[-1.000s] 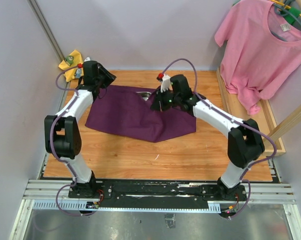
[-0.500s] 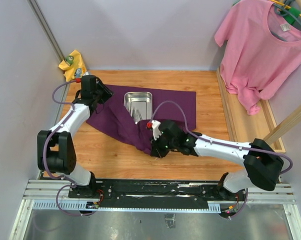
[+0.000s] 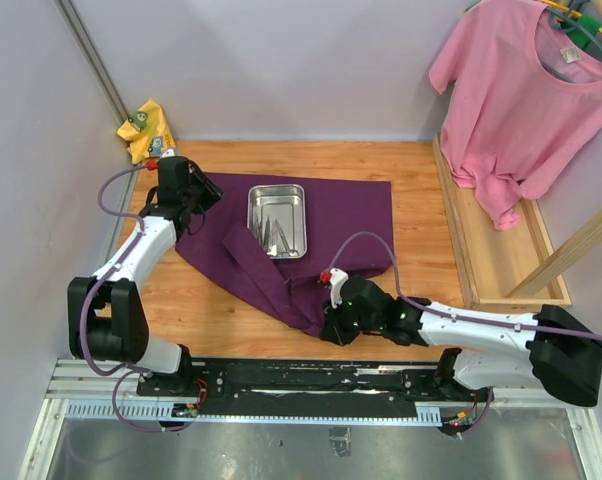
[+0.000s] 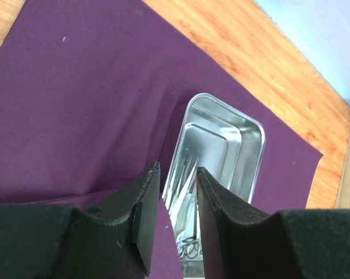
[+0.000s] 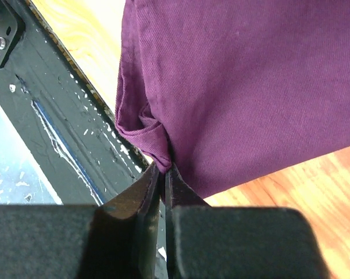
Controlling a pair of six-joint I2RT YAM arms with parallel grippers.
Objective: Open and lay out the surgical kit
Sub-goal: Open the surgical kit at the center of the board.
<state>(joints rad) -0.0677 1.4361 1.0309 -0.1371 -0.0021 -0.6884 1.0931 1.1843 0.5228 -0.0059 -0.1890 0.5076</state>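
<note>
Since the wooden table [image 3: 421, 190] takes up most of the top view, it gets listed first. A good part of its middle is covered by the dark purple cloth wrap [image 3: 346, 215]. The wrap is spread flat on the far right side but bunched into long folds running toward the near edge. Off to the right, a pink T-shirt [image 3: 526, 100] is hung up, well apart from the kit.

The steel tray [image 3: 278, 203] is sat uncovered on the wrap, left of its centre. The right end effector [image 5: 165, 168] is found low by the table's near edge, fingers pressed together on a bunched corner of the wrap. The left end effector [image 4: 178, 168] is held at the wrap's left side, above the cloth and pointed at the tray. Its fingers are set partly apart and a bit of purple is seen in the gap, but whether that's actually clamped can't be told.

A yellow rag [image 3: 146, 128] is tucked in the far left corner. Slim metal instruments [image 3: 278, 238] are piled in the tray's near half.
</note>
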